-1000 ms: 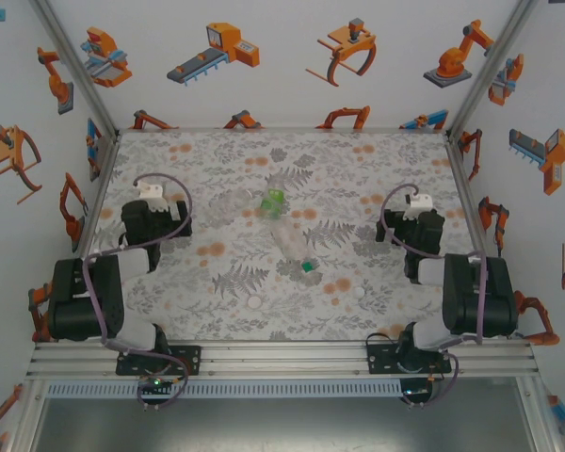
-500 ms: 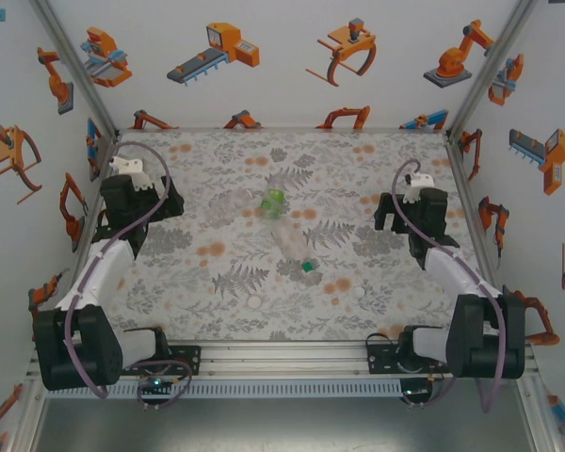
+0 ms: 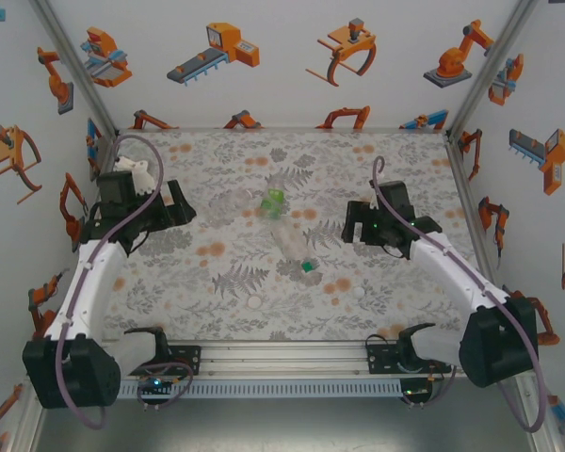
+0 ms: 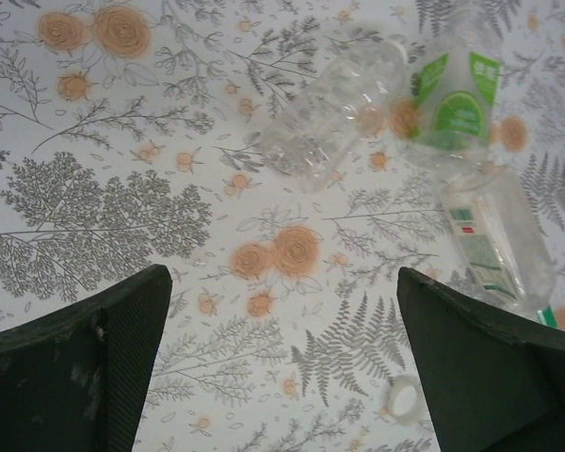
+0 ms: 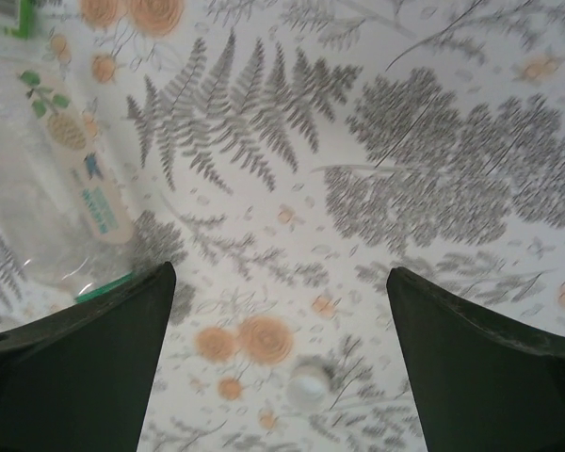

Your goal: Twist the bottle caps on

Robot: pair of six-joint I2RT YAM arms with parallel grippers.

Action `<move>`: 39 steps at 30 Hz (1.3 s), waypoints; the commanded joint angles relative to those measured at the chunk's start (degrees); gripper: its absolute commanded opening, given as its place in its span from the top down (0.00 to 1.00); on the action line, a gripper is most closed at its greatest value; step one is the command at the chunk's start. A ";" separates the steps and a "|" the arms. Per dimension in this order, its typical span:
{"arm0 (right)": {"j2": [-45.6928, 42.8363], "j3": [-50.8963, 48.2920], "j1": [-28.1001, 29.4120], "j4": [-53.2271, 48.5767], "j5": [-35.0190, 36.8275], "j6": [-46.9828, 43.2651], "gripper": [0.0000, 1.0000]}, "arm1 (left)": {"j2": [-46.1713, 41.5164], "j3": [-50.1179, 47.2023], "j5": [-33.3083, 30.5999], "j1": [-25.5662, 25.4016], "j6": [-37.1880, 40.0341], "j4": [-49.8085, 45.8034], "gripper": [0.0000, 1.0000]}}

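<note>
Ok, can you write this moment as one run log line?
left gripper: open, empty | right gripper: open, empty | three clear plastic bottles: lying mid-table | two white round plastic caps: loose on floral table

The right claw is seen with its fingers spread wide above the flower-patterned table. A white cap lies between them. A clear labelled bottle is laid at the left, its green band possibly a neck ring.

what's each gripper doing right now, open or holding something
left gripper: open, holding nothing
right gripper: open, holding nothing
</note>
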 commanded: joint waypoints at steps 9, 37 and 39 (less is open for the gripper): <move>3.73 8.48 14.73 -10.69 7.42 3.52 0.17 | -8.44 -1.23 -0.48 -0.33 -8.93 -3.08 0.03; 25.51 16.55 26.11 4.91 6.16 -3.87 0.19 | -11.48 -2.35 -2.14 -0.15 -8.55 -6.00 0.03; 27.25 16.98 26.09 5.63 6.16 -3.86 0.20 | -11.62 -2.30 -2.38 -0.15 -8.62 -6.43 0.03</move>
